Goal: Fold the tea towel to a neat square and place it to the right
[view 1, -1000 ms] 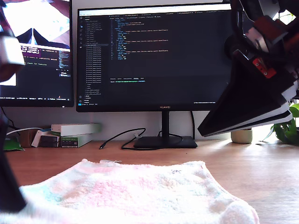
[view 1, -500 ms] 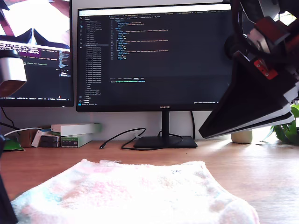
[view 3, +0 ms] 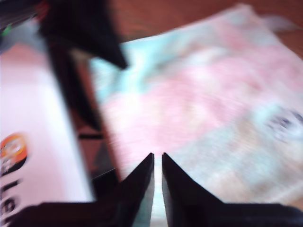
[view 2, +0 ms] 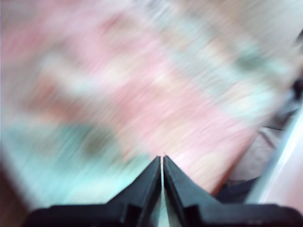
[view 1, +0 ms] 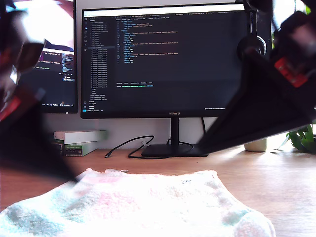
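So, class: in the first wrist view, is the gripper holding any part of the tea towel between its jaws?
No. My first gripper has its jaws closed tip to tip with nothing between them, above the blurred tea towel.

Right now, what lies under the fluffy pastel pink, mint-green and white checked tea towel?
The fluffy pastel checked tea towel lies spread on the brown wooden desk, whose bare surface shows around it. Whatever sits beneath the cloth itself is covered and cannot be seen.

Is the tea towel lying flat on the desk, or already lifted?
Flat. The tea towel lies on the wooden desk, nothing gripping it in any view. How many folds, cannot tell.
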Motion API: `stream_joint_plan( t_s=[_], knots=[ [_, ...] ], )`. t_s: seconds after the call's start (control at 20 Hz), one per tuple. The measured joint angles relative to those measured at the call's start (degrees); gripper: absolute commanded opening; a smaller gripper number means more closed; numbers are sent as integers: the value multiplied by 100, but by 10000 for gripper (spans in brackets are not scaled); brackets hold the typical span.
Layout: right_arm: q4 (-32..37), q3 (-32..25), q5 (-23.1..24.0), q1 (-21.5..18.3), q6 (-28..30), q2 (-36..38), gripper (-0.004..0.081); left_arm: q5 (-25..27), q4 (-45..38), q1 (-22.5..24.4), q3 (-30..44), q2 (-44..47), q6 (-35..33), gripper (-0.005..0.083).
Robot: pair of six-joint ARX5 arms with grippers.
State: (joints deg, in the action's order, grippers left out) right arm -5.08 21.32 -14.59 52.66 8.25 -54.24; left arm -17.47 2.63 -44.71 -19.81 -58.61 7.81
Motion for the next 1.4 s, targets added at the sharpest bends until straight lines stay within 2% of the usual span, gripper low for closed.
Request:
stream_joint_plan(
  t_s=[0.1,0.25,0.35,0.55,0.65,0.75,0.85,1.0,1.15,1.4],
  knots=[
    [-111,0,85,341,328,0,181,-55,-369,-92,-2,-2,-92,-22],
    [-468,0,732,688,1005,-2,251,-203,-833,-114,-2,-284,-138,-22],
    [-664,0,1036,763,1547,-2,276,-348,-1141,-107,-4,-693,-138,-22],
    [-713,0,1357,800,2592,-2,353,-605,-1685,-105,-4,-1185,-138,-22],
    [-780,0,1370,820,3237,-31,353,-686,-1843,-107,-11,-1353,-138,-22],
    [-852,0,1370,820,3515,-212,353,-732,-1950,-107,-11,-1550,-114,-22],
    [-955,0,1399,820,4166,-487,353,-758,-2015,-105,-11,-1646,-74,-22],
    [-894,0,1617,820,4878,-798,352,-815,-2044,-107,-11,-1700,-57,-22],
    [-758,0,1668,820,5147,-973,298,-876,-2028,-105,-11,-1779,-48,-22],
    [-562,61,1668,820,5187,-1235,180,-979,-2033,-105,-11,-1779,-48,-22]
  ],
)
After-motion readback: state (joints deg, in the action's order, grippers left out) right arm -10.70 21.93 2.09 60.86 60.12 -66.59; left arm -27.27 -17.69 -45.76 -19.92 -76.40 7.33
